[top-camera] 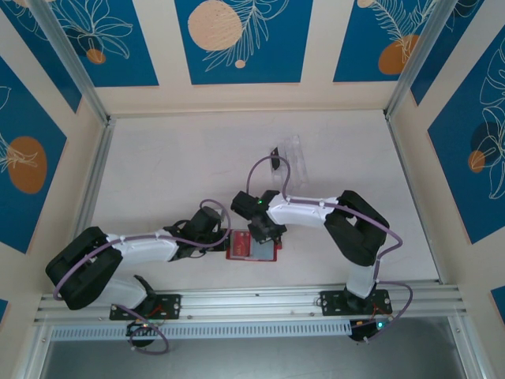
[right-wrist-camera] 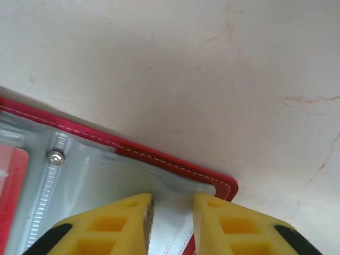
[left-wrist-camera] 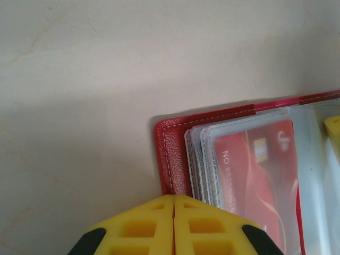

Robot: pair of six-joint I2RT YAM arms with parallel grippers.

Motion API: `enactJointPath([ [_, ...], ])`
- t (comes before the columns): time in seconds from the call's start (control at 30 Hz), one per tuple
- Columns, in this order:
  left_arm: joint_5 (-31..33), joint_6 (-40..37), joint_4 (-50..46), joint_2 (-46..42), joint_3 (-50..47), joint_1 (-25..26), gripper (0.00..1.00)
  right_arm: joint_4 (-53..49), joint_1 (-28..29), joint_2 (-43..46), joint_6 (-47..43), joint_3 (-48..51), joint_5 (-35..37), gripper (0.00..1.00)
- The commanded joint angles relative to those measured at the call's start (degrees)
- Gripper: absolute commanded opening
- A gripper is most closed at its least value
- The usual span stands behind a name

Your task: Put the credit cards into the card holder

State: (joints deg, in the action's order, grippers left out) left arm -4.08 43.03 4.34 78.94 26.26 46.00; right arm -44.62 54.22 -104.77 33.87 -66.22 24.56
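We note the red card holder [top-camera: 252, 246] lying open and flat, one corner at the tips of the left gripper [left-wrist-camera: 174, 204]. A red credit card [left-wrist-camera: 260, 170] sits in its clear sleeve [left-wrist-camera: 308, 154], just beyond them.

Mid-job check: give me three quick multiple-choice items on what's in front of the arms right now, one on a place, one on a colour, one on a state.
1. Where does the card holder lie?
A. between the left gripper and the right gripper
B. far from both arms
C. held up in the air

2. What colour is the card in the front sleeve?
A. blue
B. red
C. black

3. How does the left gripper stand?
A. wide apart
B. shut
C. clamped on a blue card

Answers:
1 A, the top view shows it lying open with a gripper at each side.
2 B, the left wrist view shows red through the clear sleeve.
3 B, its yellow fingers meet with no gap.
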Motion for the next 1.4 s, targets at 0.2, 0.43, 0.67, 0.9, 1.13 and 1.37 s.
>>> enactJointPath([
  [0.2,-1.36,0.04,-2.8,1.92,-0.69,0.84,0.07,1.3,-0.55,-0.13,-0.6,1.97,-4.18,0.13],
  [0.43,-1.72,-0.18,-2.5,2.69,-0.25,0.76,0.07,-0.36,-0.66,2.33,-0.84,0.35,-4.93,0.01],
  [0.67,-2.08,-0.38,-2.05,3.41,0.28,1.1,0.07,0.4,-2.11,4.89,-1.52,-1.91,-12.48,0.0],
  [0.9,-2.19,-0.05,-1.57,3.97,0.4,1.56,0.07,4.34,-2.99,3.95,0.06,-3.8,-22.97,0.0],
  [1.13,-1.99,0.22,-1.46,3.68,0.3,1.72,0.07,13.92,-3.62,1.7,6.5,-2.67,-35.16,0.0],
  [1.37,-1.35,0.82,-1.37,3.04,-0.28,1.75,0.07,18.52,-5.39,1.06,9.86,-1.14,-39.55,0.13],
])
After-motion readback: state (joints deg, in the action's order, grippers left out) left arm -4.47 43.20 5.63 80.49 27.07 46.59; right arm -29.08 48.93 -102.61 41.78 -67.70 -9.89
